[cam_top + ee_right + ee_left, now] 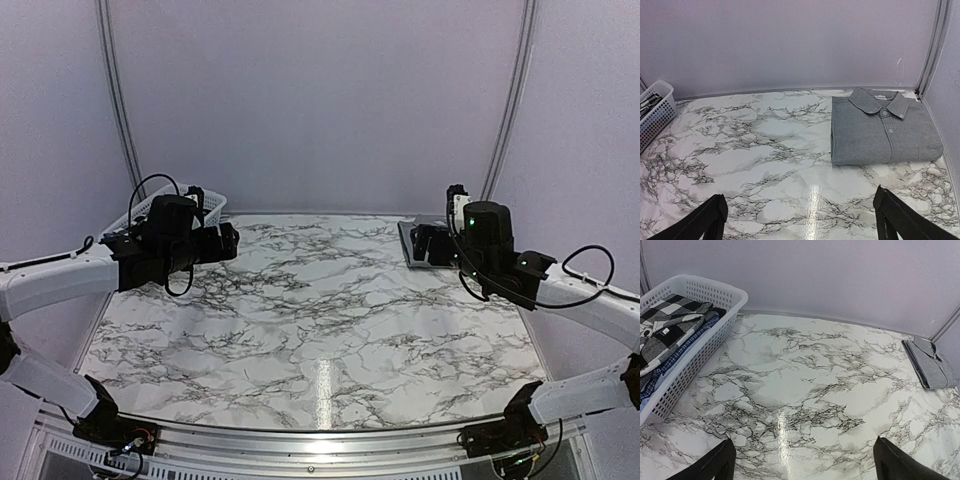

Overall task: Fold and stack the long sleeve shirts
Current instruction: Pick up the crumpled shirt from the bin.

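The check shirt [670,322] was seen crumpled on top of other cloth in the white basket [715,340], at the far left of the table [815,375]. It lay ahead and to the left of the left gripper [805,460], which was much nearer to it than the right gripper [800,220]. Both grippers were held wide apart, with nothing in them. A grey shirt [880,130] was laid folded at the far right corner.
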`<state>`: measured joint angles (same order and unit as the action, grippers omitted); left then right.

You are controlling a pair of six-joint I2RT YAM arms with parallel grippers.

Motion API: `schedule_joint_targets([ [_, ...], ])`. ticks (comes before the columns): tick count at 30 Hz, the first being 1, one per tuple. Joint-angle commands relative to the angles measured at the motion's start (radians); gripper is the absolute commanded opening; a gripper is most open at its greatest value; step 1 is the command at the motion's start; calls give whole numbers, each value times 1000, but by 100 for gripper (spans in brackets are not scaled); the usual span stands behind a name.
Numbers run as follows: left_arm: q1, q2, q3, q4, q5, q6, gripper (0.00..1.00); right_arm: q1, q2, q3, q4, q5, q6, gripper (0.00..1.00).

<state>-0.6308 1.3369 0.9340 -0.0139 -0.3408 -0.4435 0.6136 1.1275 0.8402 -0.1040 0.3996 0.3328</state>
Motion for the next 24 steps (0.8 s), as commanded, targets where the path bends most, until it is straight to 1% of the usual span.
schedule_joint_targets([
  [1, 5, 6, 26, -19, 0, 11, 99, 5, -8, 3, 28, -10, 0, 98],
  [10, 16, 18, 79, -41, -30, 12, 99, 5, 10, 15, 7, -13, 3, 98],
  [16, 46, 71, 173, -102, -122, 8, 99, 5, 20, 17, -19, 14, 9, 99],
  [19, 95, 117, 239, -149, -164, -19, 99, 5, 23, 11, -21, 10, 14, 99],
  [24, 211, 235, 406, -280, -164, -65, 99, 5, 13, 1, -5, -20, 10, 99],
])
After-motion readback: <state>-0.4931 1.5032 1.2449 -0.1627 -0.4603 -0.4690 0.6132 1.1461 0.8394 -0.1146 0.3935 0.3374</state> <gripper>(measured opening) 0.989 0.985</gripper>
